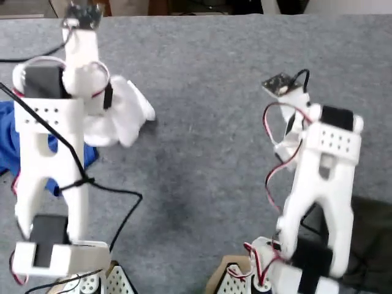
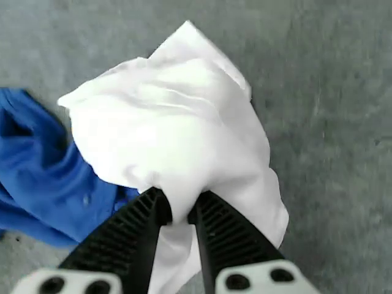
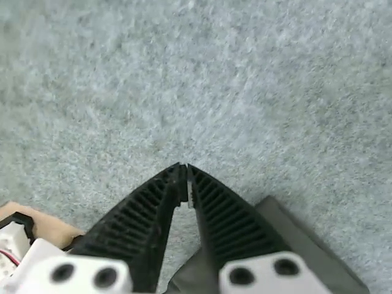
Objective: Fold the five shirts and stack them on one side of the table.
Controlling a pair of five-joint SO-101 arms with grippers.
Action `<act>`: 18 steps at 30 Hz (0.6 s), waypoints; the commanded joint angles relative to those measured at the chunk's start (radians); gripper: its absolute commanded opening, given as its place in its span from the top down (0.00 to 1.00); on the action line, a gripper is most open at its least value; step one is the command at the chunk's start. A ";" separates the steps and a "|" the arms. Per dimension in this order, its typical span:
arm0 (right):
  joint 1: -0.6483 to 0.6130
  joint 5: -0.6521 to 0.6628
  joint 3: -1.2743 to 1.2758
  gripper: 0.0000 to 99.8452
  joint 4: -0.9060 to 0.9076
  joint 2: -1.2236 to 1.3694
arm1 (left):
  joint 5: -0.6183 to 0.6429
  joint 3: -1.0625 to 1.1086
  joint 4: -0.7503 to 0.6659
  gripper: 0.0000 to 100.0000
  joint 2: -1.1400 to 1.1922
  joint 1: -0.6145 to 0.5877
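1. The left gripper is nearly closed. Its two black ribbed fingers pinch a fold of the white shirt, and cloth bulges out above the fingertips.
2. The white shirt is bunched into a loose lump, not folded flat. In the high view it sits in the upper left of the frame, partly under the left arm. One lobe sticks out toward the middle of the table. I cannot tell whether the lump is lifted or resting on the surface.
3. The blue shirt is crumpled at the left edge of the high view, at mid-height, with the left arm crossing over it. In the left wrist view it lies right against the white shirt, whose edge overlaps it.
4. The right gripper is closed with its fingertips meeting. Nothing is held between them. It hangs over bare grey surface.
5. The right arm stands in the right half of the high view, from mid-height down to the lower edge. It is well apart from both shirts.
6. A dark cloth lies flat in the lower right corner of the high view, beside the right arm's base. One corner of it shows behind the right gripper in the right wrist view. I cannot tell whether it is folded.
7. The table has a grey felt-like covering. A black cable runs across it from the left arm toward the lower edge.
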 commanded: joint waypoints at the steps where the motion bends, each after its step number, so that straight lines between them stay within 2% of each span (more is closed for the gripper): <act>1: 0.002 0.006 0.091 0.99 -0.031 -0.159 | 0.006 0.176 -0.057 0.98 -0.130 0.012; 6: 0.002 0.005 0.119 0.99 -0.018 -0.242 | 0.006 0.339 -0.118 0.98 -0.249 0.026; 13: 0.008 0.003 0.114 0.99 0.087 -0.216 | 0.006 0.528 -0.126 0.97 -0.433 0.178; 16: 0.005 -0.008 0.114 0.99 0.140 -0.220 | 0.012 0.600 -0.118 0.90 -0.499 0.232; 18: 0.002 -0.043 0.104 0.99 0.161 -0.217 | 0.069 0.640 -0.098 0.86 -0.545 0.233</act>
